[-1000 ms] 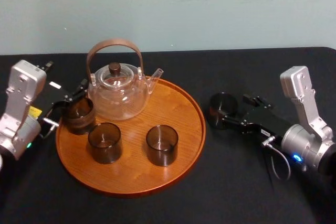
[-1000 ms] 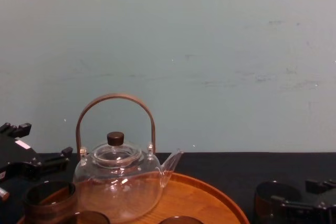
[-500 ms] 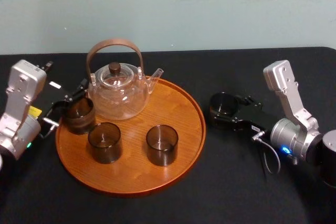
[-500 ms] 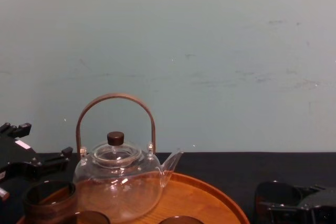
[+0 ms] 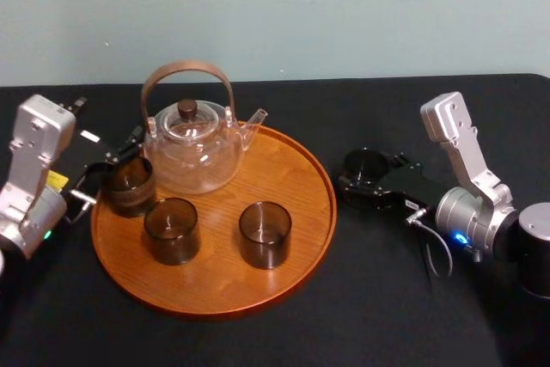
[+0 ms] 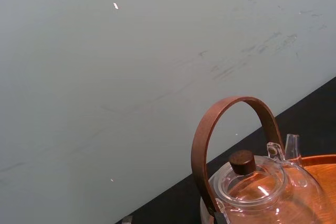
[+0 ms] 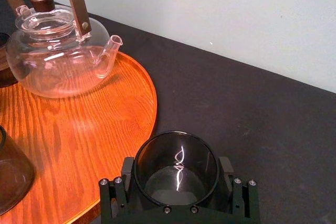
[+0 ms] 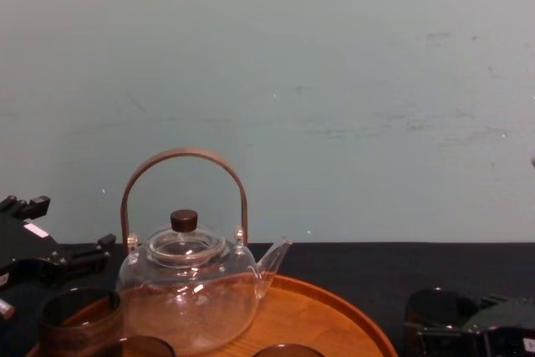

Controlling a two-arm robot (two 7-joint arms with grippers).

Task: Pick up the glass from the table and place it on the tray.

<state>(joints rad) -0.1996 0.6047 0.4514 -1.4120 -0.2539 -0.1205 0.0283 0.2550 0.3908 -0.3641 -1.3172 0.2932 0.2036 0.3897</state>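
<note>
The right gripper (image 7: 177, 169) is open around one dark glass (image 5: 363, 165) standing on the table (image 5: 387, 298). Just beyond its fingertips is the tray (image 5: 301, 212) rim. Farther on are one glass teapot (image 5: 193, 148) and three more glasses (image 5: 265, 234), nearest of them. The left gripper (image 5: 107, 169), fingers spread, sits across the tray.

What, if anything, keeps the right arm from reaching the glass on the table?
Seemingly nothing: yes. The right gripper sits around the glass beside the tray; the left gripper is at the tray's other edge.
</note>
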